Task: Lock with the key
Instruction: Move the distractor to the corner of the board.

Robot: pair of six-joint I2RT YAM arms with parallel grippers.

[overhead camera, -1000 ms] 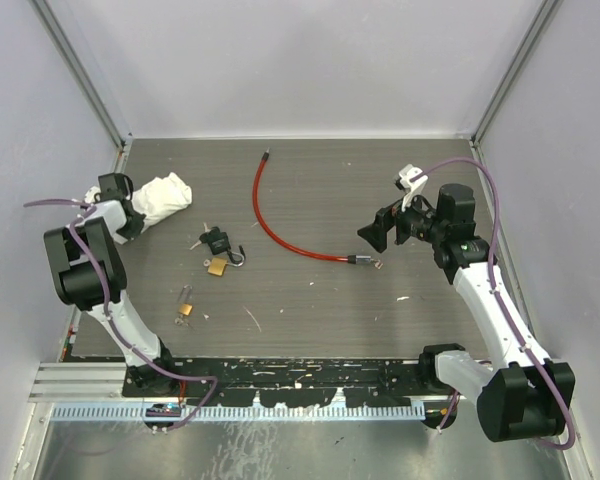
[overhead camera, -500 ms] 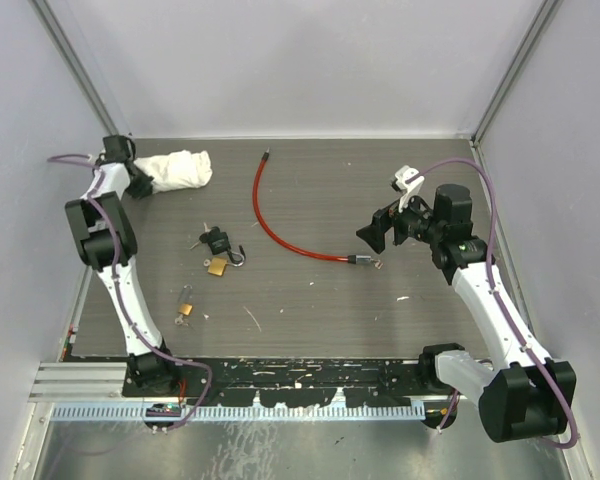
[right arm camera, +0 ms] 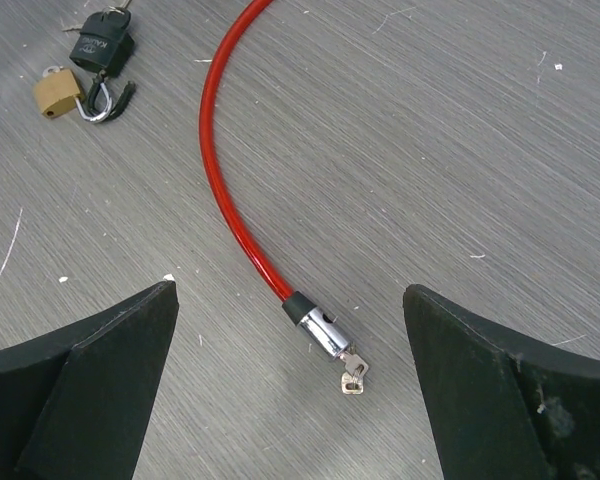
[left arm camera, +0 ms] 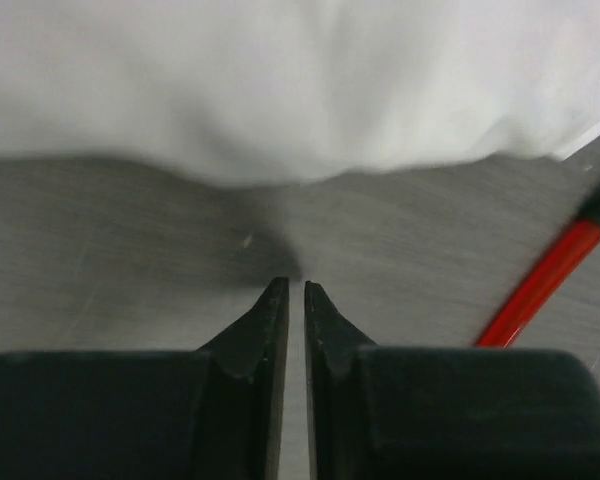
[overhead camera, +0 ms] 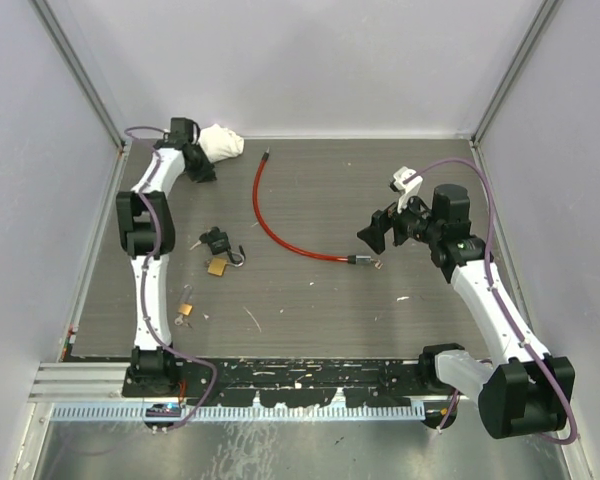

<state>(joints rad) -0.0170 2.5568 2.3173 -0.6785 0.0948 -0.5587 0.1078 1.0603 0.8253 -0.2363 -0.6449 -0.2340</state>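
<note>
Red cable lock (right arm camera: 207,140) lies on the tabletop (overhead camera: 310,300) in a long curve, running from the far middle down toward the right of center. At its near end sits a silver barrel (right arm camera: 325,335), and a small key (right arm camera: 352,380) sticks out of that barrel, resting flat on the surface.

We see the right fingers (overhead camera: 373,232) hovering above this end of the cable, spread wide apart and holding nothing. In the right wrist view the barrel and key lie between the 2 dark tips, lower down.

Our left arm reaches into the far left corner. The left fingers (left arm camera: 277,300) are pressed almost together, only a thin slit between them, and they grip nothing. A white cloth (left arm camera: 280,80) is bunched just ahead of their tips, and we cannot tell whether they touch it.

Left of center, well apart from the cable's key end, a black padlock (overhead camera: 215,240) and a brass padlock (overhead camera: 217,267) lie just beside each other. A smaller brass lock (overhead camera: 185,308) sits nearer the arm bases.
</note>
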